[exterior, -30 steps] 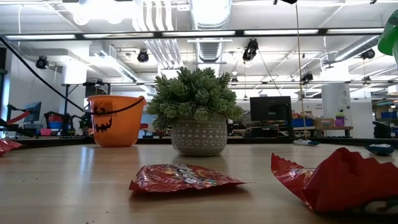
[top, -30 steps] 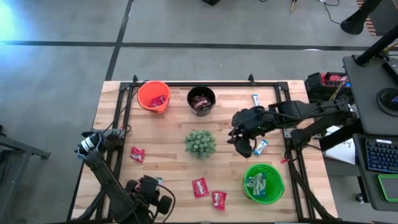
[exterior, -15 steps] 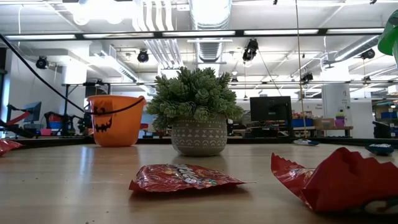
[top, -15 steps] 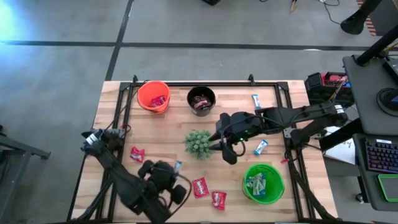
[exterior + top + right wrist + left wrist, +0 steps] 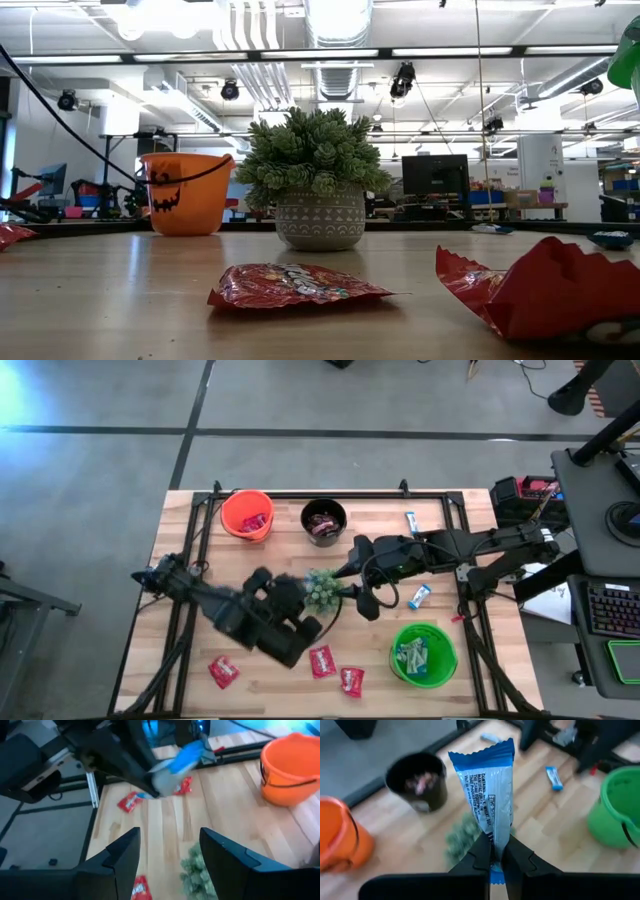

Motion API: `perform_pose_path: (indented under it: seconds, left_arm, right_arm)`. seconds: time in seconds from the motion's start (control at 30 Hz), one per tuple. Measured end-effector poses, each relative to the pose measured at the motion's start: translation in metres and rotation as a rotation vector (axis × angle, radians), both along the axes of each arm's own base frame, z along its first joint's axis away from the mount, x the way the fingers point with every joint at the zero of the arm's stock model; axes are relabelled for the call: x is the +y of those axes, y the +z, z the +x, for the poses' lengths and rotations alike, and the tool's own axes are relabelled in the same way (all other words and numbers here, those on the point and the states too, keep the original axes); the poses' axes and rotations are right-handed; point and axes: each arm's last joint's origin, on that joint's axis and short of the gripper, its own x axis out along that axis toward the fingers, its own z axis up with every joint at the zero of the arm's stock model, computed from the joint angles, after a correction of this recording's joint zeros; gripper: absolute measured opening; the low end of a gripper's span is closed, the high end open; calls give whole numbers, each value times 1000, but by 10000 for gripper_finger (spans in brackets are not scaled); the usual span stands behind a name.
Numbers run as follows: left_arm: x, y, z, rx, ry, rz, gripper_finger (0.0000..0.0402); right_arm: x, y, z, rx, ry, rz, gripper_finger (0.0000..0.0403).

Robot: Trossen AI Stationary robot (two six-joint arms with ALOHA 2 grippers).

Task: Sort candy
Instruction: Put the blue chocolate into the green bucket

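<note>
Blue-wrapped candy (image 5: 487,795) was pinched in the left gripper (image 5: 492,854), lifted over the bench (image 5: 260,565) just beside the spiky green plant (image 5: 322,589). Right gripper (image 5: 169,851) hung released next to the plant, holding nothing. Sorting looked partly done: red ones sat in the orange bucket (image 5: 247,514), brown ones in the black bucket (image 5: 324,521), blue ones in the green bucket (image 5: 423,652). Still loose, though: three red candies (image 5: 322,660) along the near edge and two blue ones (image 5: 419,596) on the right side. I'd guess roughly halfway.
</note>
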Motion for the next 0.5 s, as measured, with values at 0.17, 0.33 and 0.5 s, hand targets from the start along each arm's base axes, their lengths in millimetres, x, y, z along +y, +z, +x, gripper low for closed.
perform_pose_path:
  seconds: [0.17, 0.33, 0.5]
  left_arm:
    - [18, 21, 3, -20, -24, 50, 0]
    - [22, 29, 2, -10, -59, 79, 0]
    - [24, 29, 3, 11, -76, 100, 0]
  right_arm:
    - [0, 7, 4, -84, -29, -15, 199]
    - [-4, 17, 7, -181, -167, -47, 199]
    - [-4, 31, 10, -313, -200, -2, 199]
